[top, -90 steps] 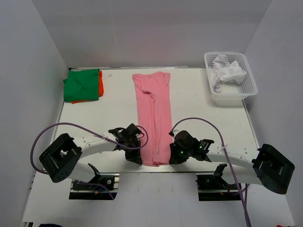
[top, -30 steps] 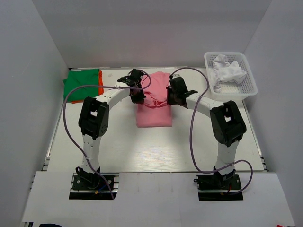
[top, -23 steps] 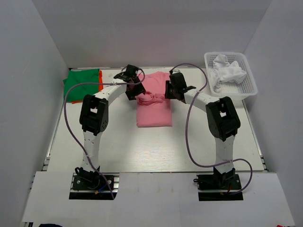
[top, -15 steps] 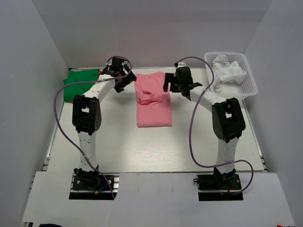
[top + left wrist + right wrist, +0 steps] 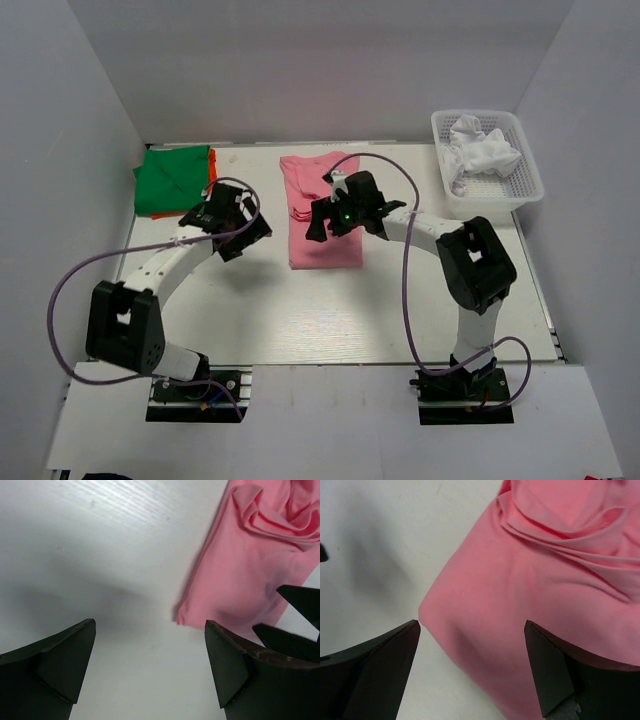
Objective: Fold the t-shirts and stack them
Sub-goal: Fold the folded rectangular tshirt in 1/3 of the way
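A robotics lab test cell: a white table (image 5: 260,310) boxed in by plain white walls (image 5: 330,70) on three sides, cabled left arm (image 5: 165,265) and right arm (image 5: 472,262) bolted to metal rails (image 5: 175,398) at 6 o'clock, folded shirts (image 5: 172,180) at 10 o'clock, plastic basket (image 5: 495,208) at 1 o'clock

A white table (image 5: 420,300) with faint wood grain fills the middle. Behind it rises a plain pale back wall (image 5: 330,70). A left wall (image 5: 50,220) and a right wall (image 5: 600,200) close in beside it. A white panel (image 5: 330,420) covers its near edge. Possibly a thin metal rail (image 5: 101,338) lines its left edge. The light is soft and even.
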Controlling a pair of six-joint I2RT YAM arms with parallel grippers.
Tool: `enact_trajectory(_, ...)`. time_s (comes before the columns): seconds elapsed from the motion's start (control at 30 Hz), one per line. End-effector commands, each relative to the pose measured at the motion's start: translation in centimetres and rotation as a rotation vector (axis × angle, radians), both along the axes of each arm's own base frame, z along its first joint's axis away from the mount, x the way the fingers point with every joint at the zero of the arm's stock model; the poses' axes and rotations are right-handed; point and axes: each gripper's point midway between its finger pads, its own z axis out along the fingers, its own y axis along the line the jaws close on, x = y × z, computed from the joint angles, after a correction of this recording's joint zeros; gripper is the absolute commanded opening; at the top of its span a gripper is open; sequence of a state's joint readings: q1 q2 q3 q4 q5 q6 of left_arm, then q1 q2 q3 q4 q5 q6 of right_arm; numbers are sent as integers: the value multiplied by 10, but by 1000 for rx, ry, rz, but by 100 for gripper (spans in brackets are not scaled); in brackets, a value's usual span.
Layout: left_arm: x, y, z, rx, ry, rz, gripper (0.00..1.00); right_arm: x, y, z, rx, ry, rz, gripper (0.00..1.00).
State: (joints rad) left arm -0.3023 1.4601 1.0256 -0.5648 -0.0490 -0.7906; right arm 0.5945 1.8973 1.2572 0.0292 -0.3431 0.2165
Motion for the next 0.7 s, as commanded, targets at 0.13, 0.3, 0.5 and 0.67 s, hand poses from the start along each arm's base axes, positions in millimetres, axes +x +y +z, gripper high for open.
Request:
enact_trajectory(0.13,-42,29,9,41,-15,80,100,38,40,-7,57,-61,47,90)
enact_trajectory(0.3,-55,35,2,55,24,88,100,83,51,1,88,-135,-32,90)
enact_trajectory(0.5,-57,31,-1,57,38,64,100,143,45,24,107,-224,-253,90)
enact_trajectory(0.67,-49,17,-4,24,32,-21,100,146,25,33,173,-104,-384,90)
